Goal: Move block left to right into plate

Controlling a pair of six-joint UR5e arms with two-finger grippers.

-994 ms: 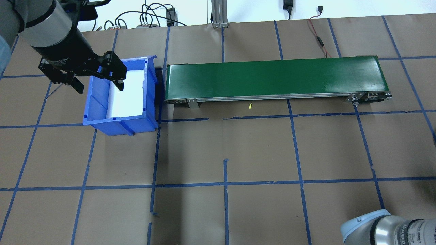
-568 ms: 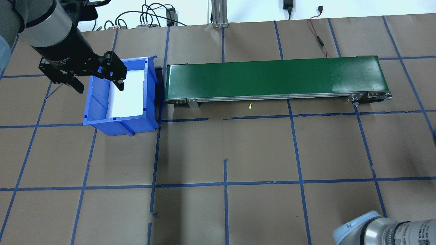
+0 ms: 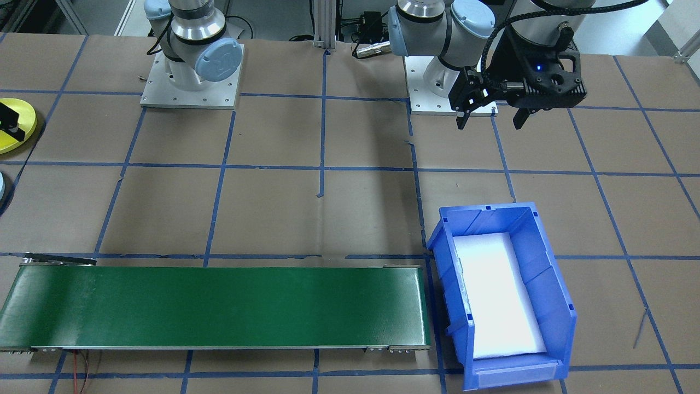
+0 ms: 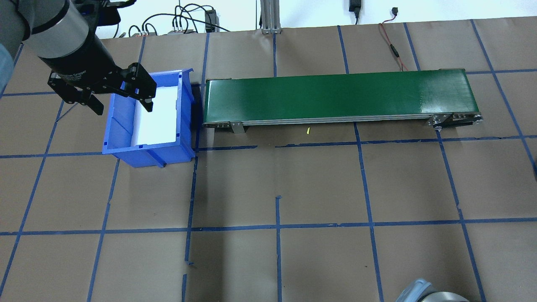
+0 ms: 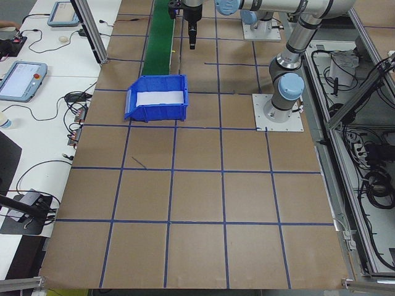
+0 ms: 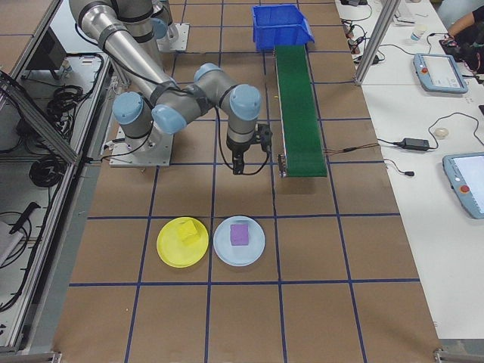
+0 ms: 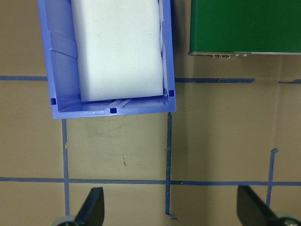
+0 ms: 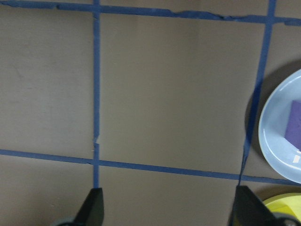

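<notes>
1. Yellow block (image 6: 188,231) already lies in the yellow plate (image 6: 171,252), on its half nearer the pale blue plate (image 6: 239,240), which holds a purple block (image 6: 239,234). Judging from that, your transfer looks finished or close to it.

2. Green belt (image 4: 340,95) carries nothing, and the blue bin (image 4: 147,119) at the belt's left end shows only its white liner. You have no further block waiting in either place, as far as these views show.

3. Left gripper (image 4: 119,97) hangs over bare paper near the bin, fingers spread wide and holding nothing.

4. Right gripper (image 8: 167,209) is also spread and empty; it hovers over bare paper between the belt's right end and the plates.

5. Only the right-side view gives you both plates whole with their blocks. The overhead view misses them altogether. The front view catches much of the yellow plate and a sliver of the pale blue one at its edge, well apart from the belt.

6. Right wrist view shows the rims of both plates and a corner of the purple block, but not the yellow block.
</notes>
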